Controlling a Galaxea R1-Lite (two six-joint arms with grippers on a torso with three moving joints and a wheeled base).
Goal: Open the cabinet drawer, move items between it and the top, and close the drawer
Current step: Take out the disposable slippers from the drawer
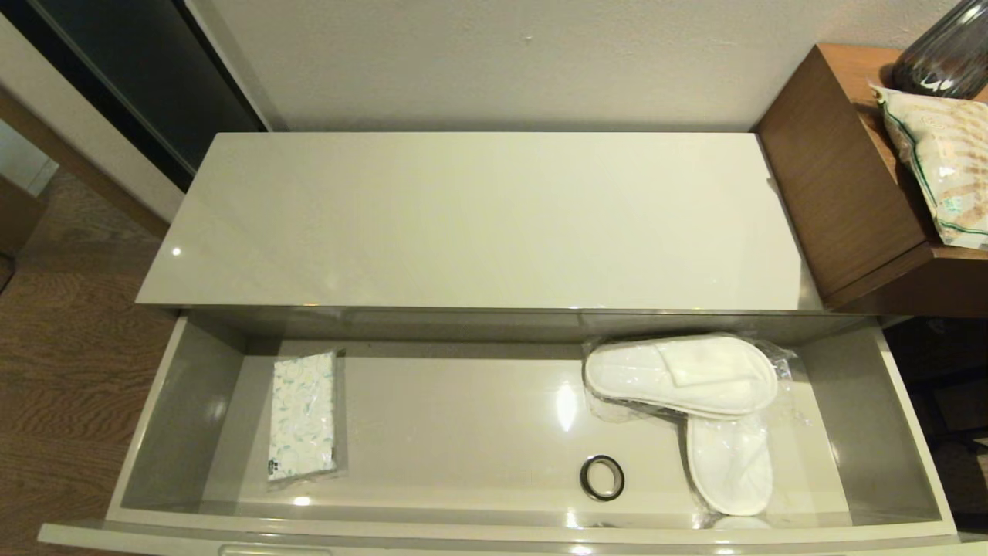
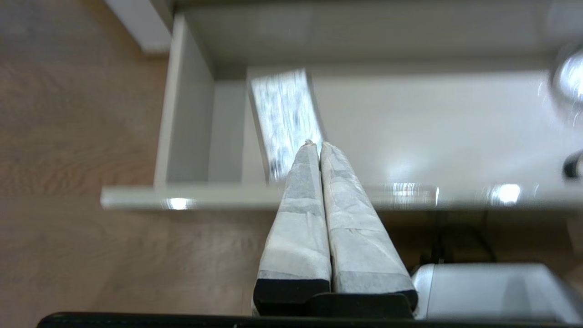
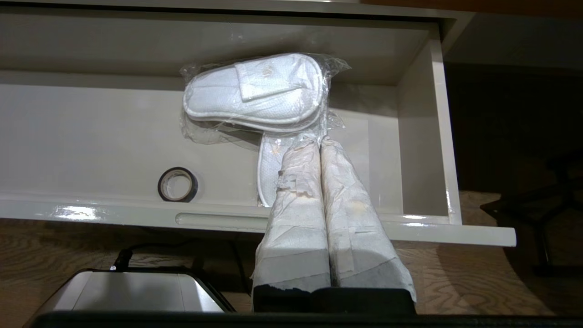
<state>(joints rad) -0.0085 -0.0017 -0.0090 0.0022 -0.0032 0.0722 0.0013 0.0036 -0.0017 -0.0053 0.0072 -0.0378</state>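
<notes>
The cabinet drawer (image 1: 177, 401) stands pulled out below the bare glossy top (image 1: 478, 216). Inside it lie a tissue pack (image 1: 303, 417) at the left, a black tape roll (image 1: 602, 477) near the front, and two bagged white slippers (image 1: 683, 374) at the right, one across the other (image 1: 729, 463). Neither arm shows in the head view. My left gripper (image 2: 315, 145) is shut and empty, held in front of the drawer, pointing at the tissue pack (image 2: 284, 114). My right gripper (image 3: 317, 140) is shut and empty, before the drawer front, in line with the slippers (image 3: 255, 91) and right of the tape roll (image 3: 177, 184).
A brown wooden side unit (image 1: 841, 177) adjoins the cabinet at the right, carrying a beige green-edged bag (image 1: 945, 170) and a dark glass vase (image 1: 945, 54). Wooden floor lies to the left. The robot's grey base (image 3: 127, 291) sits below the drawer front (image 3: 218, 221).
</notes>
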